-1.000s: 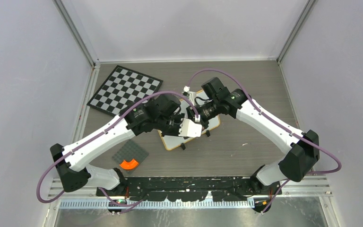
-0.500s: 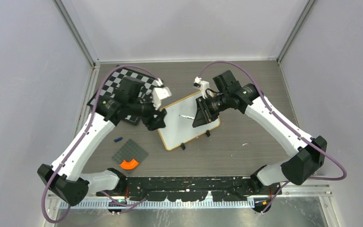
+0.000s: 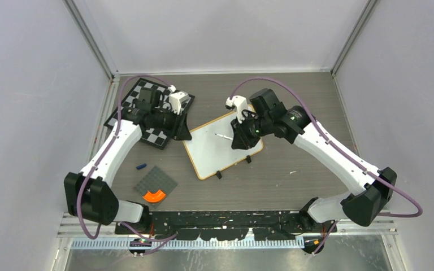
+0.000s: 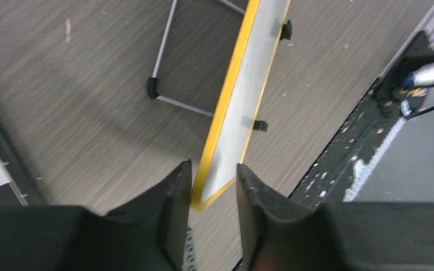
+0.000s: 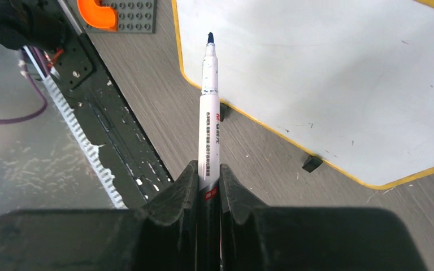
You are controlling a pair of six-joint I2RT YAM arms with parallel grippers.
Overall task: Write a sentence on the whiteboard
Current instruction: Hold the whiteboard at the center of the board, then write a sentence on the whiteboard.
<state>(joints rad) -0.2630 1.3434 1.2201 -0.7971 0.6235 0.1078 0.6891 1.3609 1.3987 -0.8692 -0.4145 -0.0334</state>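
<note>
The whiteboard (image 3: 217, 152), white with a yellow-wood frame and small black feet, stands propped at a slant mid-table. My left gripper (image 3: 182, 132) sits low at its left corner; in the left wrist view its jaws (image 4: 213, 176) stand apart with the whiteboard's (image 4: 248, 84) near corner showing between the fingertips. My right gripper (image 3: 239, 138) hovers over the board's right part, shut on a white marker (image 5: 209, 124). The marker's uncapped dark tip points over the whiteboard's (image 5: 328, 73) left part. The marker (image 3: 224, 137) shows as a thin line above the white surface.
A checkered chessboard (image 3: 153, 135) lies at the back left under my left arm. A grey studded plate (image 3: 156, 182) with an orange piece (image 3: 154, 196) sits near the front left. A small blue cap (image 3: 141, 166) lies beside it. Grey walls enclose the table.
My left arm drew back from beside the right gripper to the board's left corner; its jaws opened, then narrowed. A blue cap now lies on the table. The right gripper keeps the marker.
</note>
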